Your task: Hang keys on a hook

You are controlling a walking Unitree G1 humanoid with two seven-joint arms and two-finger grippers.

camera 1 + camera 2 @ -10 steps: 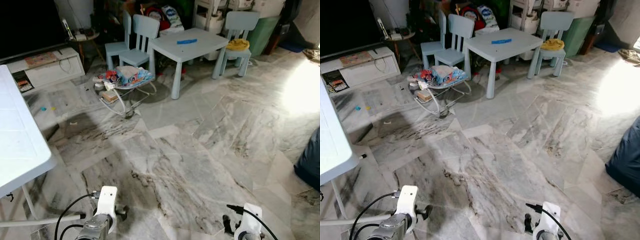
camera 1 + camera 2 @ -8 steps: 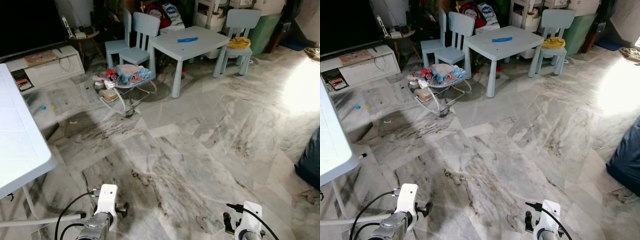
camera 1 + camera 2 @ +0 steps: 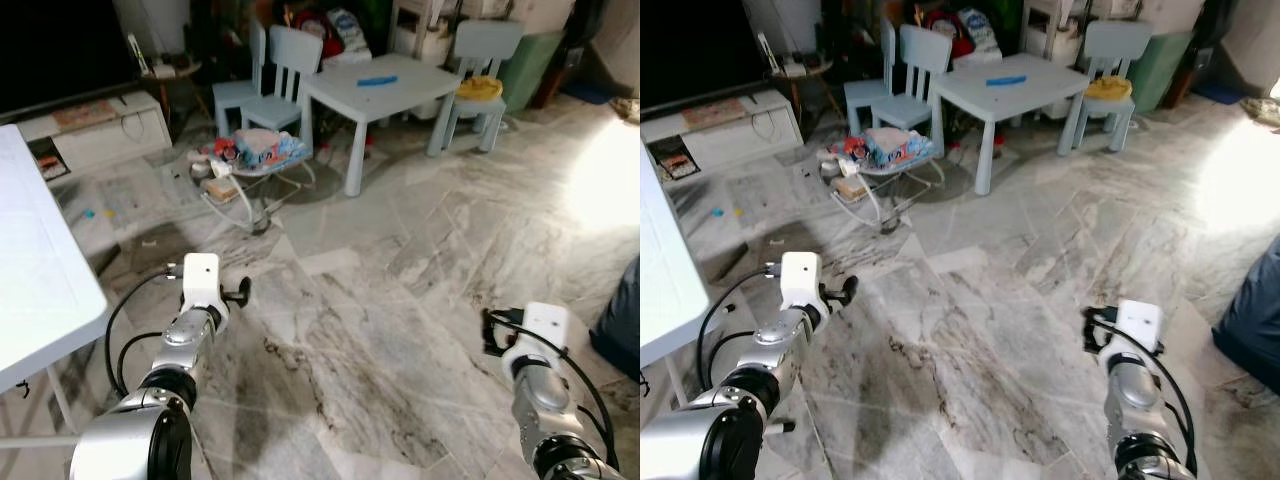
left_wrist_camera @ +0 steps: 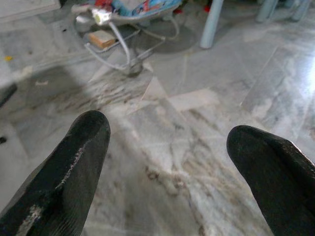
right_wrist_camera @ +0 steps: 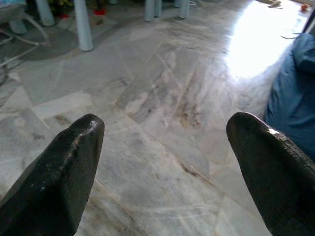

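My left gripper (image 4: 167, 147) is held out over the marble floor, just right of the white table's edge. Its two black fingers (image 4: 74, 167) stand wide apart, open, with only floor between them. From the head its white wrist block (image 3: 201, 276) sits on the silver left arm. My right gripper (image 5: 162, 147) is held out low on the right, open too, with bare floor between its fingertips (image 5: 275, 172). Its wrist block (image 3: 538, 328) is near the dark blue cushion.
A white folding table (image 3: 40, 290) fills the left side. Ahead stand a baby bouncer (image 3: 250, 165), a small pale blue table (image 3: 385, 85) with chairs (image 3: 280, 75), and a low TV stand (image 3: 95, 130). A dark blue cushion (image 3: 622, 320) lies at the right edge. Marble floor (image 3: 400, 270) stretches between.
Both arms have risen from the bottom edge and reach forward over the floor. The scene has barely shifted.
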